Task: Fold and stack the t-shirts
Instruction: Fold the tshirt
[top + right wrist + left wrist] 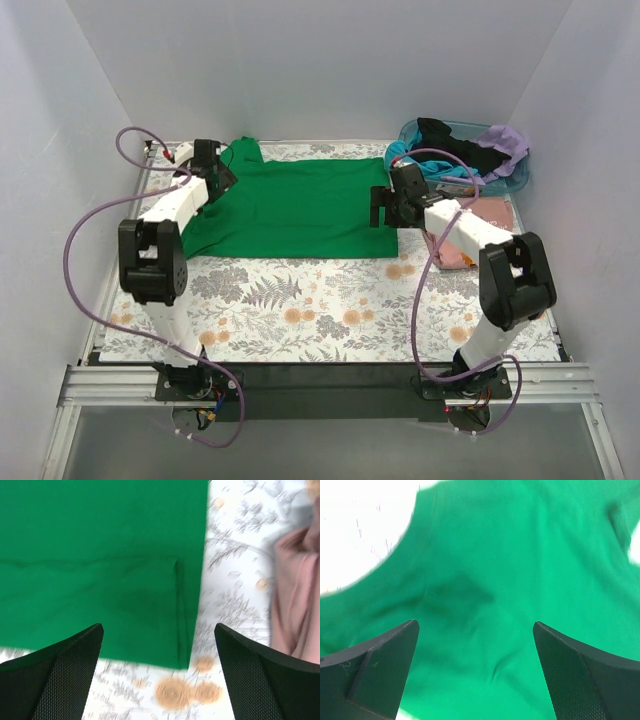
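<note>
The green t-shirt (300, 205) lies spread flat on the floral cloth at the back middle of the table. My left gripper (222, 178) is open and empty just above the shirt's left end; the left wrist view shows green cloth (480, 590) between the spread fingers. My right gripper (384, 207) is open and empty above the shirt's right edge; the right wrist view shows that hem corner (180, 630). The salmon-pink t-shirt (470, 225) lies folded at the right, partly under my right arm, and shows at the right edge of the right wrist view (295, 595).
A teal bin (515, 175) at the back right holds black (455, 142), teal (400, 152) and lavender (505, 145) shirts. The floral tablecloth (330, 310) covers the table. White walls close in the back and both sides.
</note>
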Controlling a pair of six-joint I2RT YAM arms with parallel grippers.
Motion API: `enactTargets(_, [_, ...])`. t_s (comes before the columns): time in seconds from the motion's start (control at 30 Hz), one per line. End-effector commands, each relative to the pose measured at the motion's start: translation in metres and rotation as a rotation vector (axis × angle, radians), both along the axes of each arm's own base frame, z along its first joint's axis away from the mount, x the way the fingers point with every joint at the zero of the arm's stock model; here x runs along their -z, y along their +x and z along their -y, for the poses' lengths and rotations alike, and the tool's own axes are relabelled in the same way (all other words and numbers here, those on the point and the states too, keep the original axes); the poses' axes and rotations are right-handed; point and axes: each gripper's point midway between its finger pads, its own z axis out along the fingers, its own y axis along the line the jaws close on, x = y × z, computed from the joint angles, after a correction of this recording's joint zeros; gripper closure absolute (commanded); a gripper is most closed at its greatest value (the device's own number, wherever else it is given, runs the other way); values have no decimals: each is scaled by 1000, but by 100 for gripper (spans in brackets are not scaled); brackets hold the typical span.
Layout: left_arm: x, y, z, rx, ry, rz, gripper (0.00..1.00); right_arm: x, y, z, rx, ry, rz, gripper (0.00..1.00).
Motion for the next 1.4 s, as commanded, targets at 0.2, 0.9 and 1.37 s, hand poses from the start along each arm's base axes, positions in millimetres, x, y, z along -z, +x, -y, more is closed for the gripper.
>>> enactTargets(0.2, [4, -72, 38, 145, -181, 31, 2, -2, -51, -58, -294, 175, 7, 2])
enactTargets(0.9, [108, -144, -17, -135, -319, -309, 2, 81, -101, -15, -163, 27, -189, 1])
enactTargets(1.37, [90, -279, -15, -394, -345, -294, 2, 85, -219, 21, -88, 119, -217, 2])
